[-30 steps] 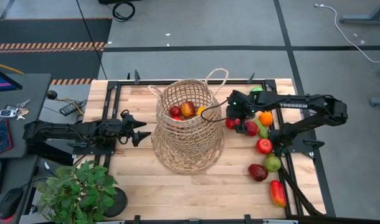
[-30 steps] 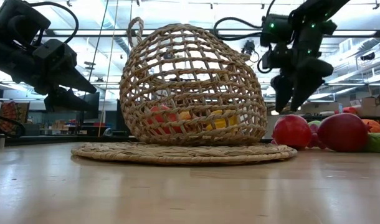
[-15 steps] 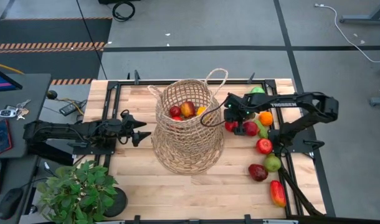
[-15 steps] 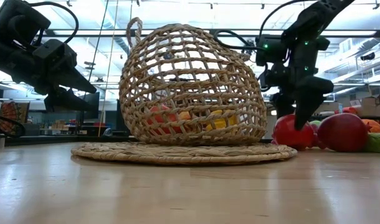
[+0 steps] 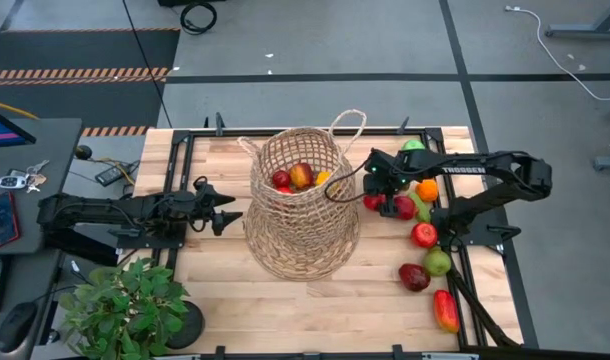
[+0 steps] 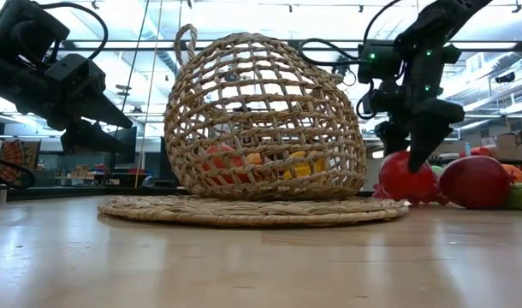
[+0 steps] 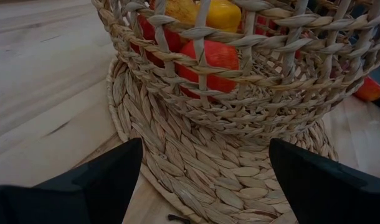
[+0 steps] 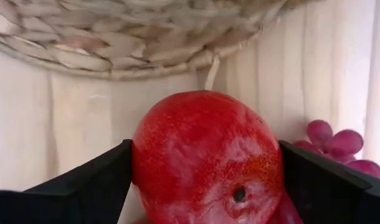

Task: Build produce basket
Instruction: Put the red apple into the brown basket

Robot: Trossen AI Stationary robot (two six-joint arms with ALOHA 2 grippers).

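- Right gripper (image 8: 205, 180) straddles a red apple (image 8: 205, 158) just beside the basket (image 5: 303, 200); jaws apparently touching it, grip unconfirmed.
- Left gripper (image 5: 228, 217) released, near the bench's left edge.
- Basket mid-bench.

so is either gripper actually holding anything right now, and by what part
The right gripper has its fingers on both sides of the red apple; a firm grip cannot be told. The left gripper is open and holds nothing.

baskets: 1 (image 5: 303, 205) | potted plants: 1 (image 5: 125, 305) | robot arms: 2 | woven mats: 1 (image 6: 244, 210)
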